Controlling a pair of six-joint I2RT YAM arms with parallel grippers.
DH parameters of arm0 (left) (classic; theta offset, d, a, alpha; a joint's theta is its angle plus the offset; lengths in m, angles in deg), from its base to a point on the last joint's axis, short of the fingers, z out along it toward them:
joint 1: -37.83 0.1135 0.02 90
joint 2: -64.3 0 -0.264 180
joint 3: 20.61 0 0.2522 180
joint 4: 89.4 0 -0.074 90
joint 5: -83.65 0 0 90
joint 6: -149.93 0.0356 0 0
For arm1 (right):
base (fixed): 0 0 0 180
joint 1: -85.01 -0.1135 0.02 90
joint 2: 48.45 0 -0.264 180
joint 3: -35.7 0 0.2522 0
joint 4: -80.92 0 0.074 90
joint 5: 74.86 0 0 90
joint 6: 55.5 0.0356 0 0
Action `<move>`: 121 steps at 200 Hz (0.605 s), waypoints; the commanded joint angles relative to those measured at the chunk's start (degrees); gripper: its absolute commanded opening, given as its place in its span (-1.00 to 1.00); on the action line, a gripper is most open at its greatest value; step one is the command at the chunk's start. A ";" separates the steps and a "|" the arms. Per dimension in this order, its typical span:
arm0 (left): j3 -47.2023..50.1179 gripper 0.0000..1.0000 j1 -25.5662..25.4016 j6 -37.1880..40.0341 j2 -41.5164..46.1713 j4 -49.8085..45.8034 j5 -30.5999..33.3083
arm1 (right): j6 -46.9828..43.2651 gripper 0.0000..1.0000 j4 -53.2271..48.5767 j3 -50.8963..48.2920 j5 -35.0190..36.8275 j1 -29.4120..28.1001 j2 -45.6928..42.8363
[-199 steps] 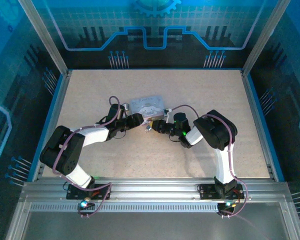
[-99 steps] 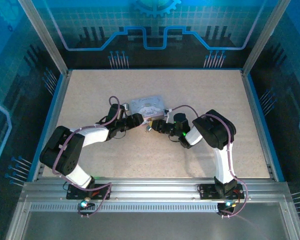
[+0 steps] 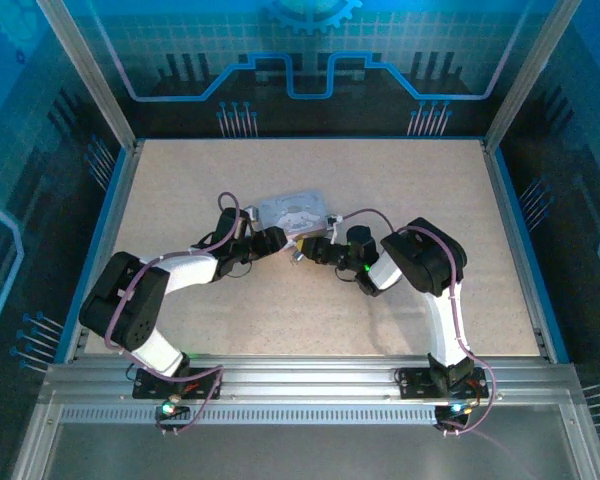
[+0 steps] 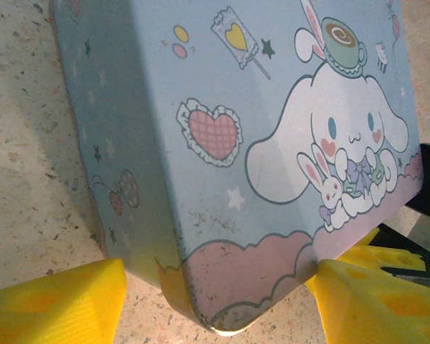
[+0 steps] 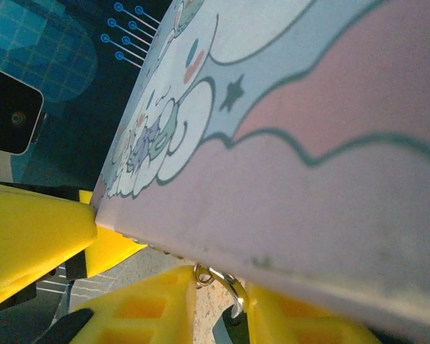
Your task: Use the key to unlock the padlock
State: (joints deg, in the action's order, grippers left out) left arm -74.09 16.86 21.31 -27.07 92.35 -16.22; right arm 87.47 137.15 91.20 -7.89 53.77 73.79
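Both grippers met at the cartoon box [image 4: 272, 143] — left gripper [image 4: 215, 301] spread around its corner, right gripper [image 5: 222, 308] apparently pinching the key's ring [image 5: 218, 281], a slippery sliver best held flatwise.

One pale-blue cartoon-printed box [image 3: 294, 212] sits on one speckled table [image 3: 430, 180]. Two arms reach it, with two grippers: the left gripper [image 3: 286, 243] and the right gripper [image 3: 302, 250]. One small metal ring [image 5: 222, 281] shows beneath the box.
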 commanded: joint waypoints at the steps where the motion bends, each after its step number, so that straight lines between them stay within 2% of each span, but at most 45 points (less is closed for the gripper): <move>1: 0.44 0.42 -0.38 1.19 0.42 -5.04 1.53 | 0.15 -0.53 1.11 -0.27 -1.43 -1.28 1.08; 32: 0.53 0.42 -0.39 1.34 0.64 -5.22 1.62 | -0.02 -0.57 1.37 -1.60 -1.57 -0.97 0.56; 121: 0.53 0.42 -0.40 1.41 0.85 -5.49 2.08 | -0.71 -0.96 0.05 -2.62 -0.99 -0.93 -0.02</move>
State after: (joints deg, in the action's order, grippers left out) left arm -74.09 16.86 21.31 -26.68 91.67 -15.55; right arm 87.40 138.35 90.26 -8.33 53.77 73.79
